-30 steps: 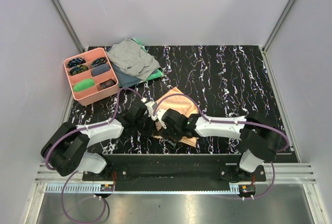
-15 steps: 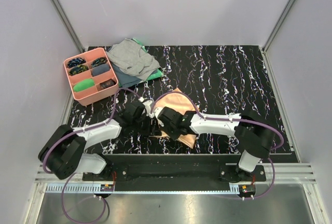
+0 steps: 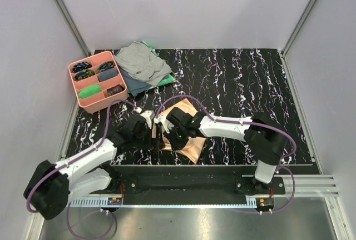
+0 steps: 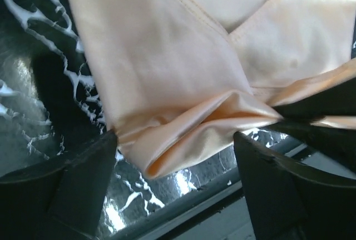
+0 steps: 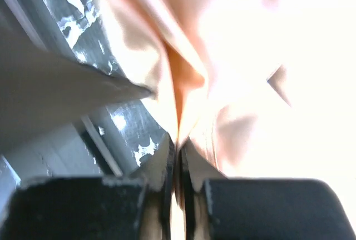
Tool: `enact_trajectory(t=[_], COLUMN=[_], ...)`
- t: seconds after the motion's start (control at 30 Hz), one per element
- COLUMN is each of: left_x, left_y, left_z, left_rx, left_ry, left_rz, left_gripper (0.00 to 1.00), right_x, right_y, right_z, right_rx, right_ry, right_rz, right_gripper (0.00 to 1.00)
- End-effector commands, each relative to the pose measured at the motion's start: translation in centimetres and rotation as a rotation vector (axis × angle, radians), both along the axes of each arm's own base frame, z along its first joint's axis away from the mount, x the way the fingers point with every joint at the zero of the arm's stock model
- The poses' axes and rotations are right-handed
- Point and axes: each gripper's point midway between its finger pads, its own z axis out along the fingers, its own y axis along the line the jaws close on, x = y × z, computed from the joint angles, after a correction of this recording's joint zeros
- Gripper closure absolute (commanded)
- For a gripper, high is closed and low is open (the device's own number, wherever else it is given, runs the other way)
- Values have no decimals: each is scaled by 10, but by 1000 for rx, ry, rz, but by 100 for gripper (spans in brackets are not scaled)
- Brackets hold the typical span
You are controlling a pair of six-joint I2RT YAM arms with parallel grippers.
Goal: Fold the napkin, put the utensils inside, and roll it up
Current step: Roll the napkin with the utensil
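The right gripper was clamped hard on a thin pleat of the large satiny peach-orange cloth napkin. The left gripper, crowded just beside it, stood spread wide. A loose rolled hem of the napkin lay between its dark fingers, unsqueezed.

The slim dark blue plastic utensils showed in no view, so whether they lay inside the fold could not be told.

The likeliest trouble was the slick satin sliding out of that narrow pinch, letting the fold fall open. A pull by the right gripper alone would probably drag the unheld hem out from between the left fingers. With both wrists so close, a sideways move by either risked a knock. Any cutlery inside might slip from the roll's open end.

The near edge of the black white-veined table lay right beneath the left fingers, leaving little room to draw back. Outward of the right gripper, the tabletop lay bare. The pink compartment tray and crumpled grey cloth sat well apart, forward and outward of the left gripper.
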Motion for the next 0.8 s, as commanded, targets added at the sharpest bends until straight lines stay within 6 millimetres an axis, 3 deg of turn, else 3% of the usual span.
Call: enact_trajectory(t=[0.0, 0.27, 0.77], left_x=[29, 27, 21], left_y=[-3, -9, -13], left_z=[38, 52, 21], left_rx=[-91, -192, -155], left_ry=[-186, -270, -181], left_rz=[86, 67, 32], left_gripper=[5, 1, 1], right_x=[-23, -20, -13], right_y=[-37, -38, -40], right_z=[-28, -32, -34], right_rx=[-124, -96, -29], right_ry=[222, 335, 517], right_rz=[-12, -20, -25], right_gripper=[100, 100, 100])
